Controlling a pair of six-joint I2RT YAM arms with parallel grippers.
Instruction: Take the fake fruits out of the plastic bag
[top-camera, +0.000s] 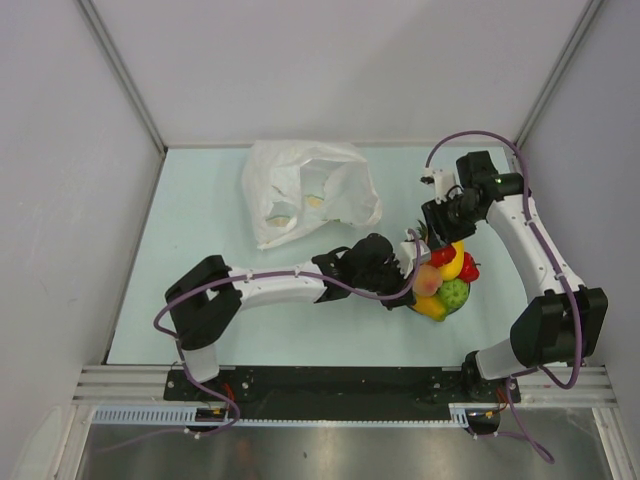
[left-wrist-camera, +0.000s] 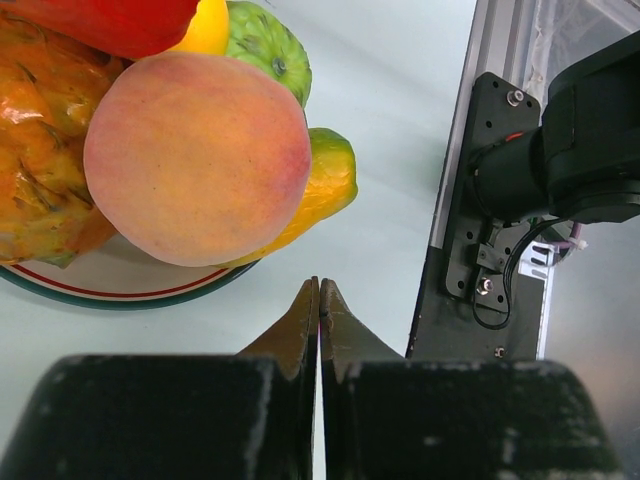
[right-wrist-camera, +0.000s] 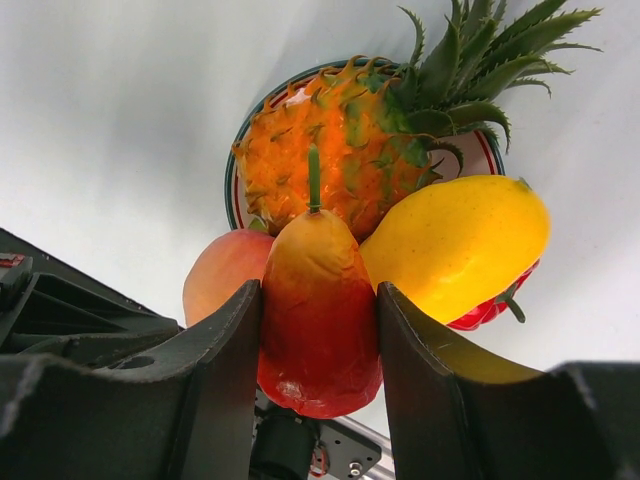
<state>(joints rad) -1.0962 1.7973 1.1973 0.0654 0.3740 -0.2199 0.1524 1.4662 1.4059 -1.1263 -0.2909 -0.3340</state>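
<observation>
The plastic bag (top-camera: 310, 190) lies crumpled at the back of the table, with pale yellowish shapes showing through it. The fake fruits are piled on a round plate (top-camera: 447, 312): pineapple (right-wrist-camera: 330, 150), yellow lemon (right-wrist-camera: 455, 245), peach (left-wrist-camera: 195, 155), green lumpy fruit (left-wrist-camera: 265, 50), mango (left-wrist-camera: 325, 190) and red bell pepper (right-wrist-camera: 485, 312). My right gripper (right-wrist-camera: 320, 290) is shut on a red-orange pear-shaped fruit (right-wrist-camera: 320, 330), held just above the pile. My left gripper (left-wrist-camera: 320, 290) is shut and holds nothing, its tips just beside the plate rim (left-wrist-camera: 100, 285) near the peach.
My left arm (top-camera: 280, 285) stretches across the front middle of the table towards the plate. My right arm (top-camera: 530, 230) curves along the right wall. White walls close in the table on three sides. The black base rail (top-camera: 330, 385) runs along the near edge.
</observation>
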